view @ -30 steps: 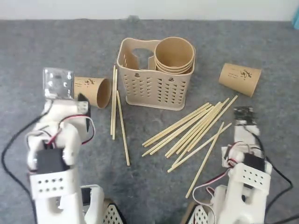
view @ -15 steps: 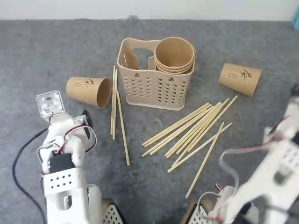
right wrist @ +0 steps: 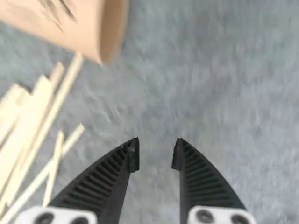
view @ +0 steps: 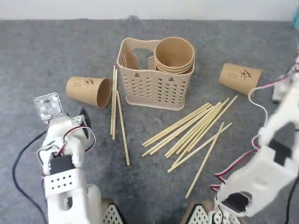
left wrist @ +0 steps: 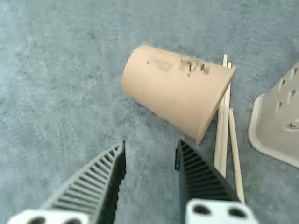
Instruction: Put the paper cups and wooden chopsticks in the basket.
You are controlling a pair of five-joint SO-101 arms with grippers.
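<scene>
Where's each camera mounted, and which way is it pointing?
High view: fixed above the table, looking down on the basket; both arms show.
Left wrist view: on its arm's wrist, looking past the open left gripper at a fallen paper cup.
Right wrist view: likewise mounted, looking past the right gripper at chopsticks.
Shared: high and left wrist views both show that cup.

High overview; wrist views close over cups point(view: 88, 91) point(view: 239, 79)
</scene>
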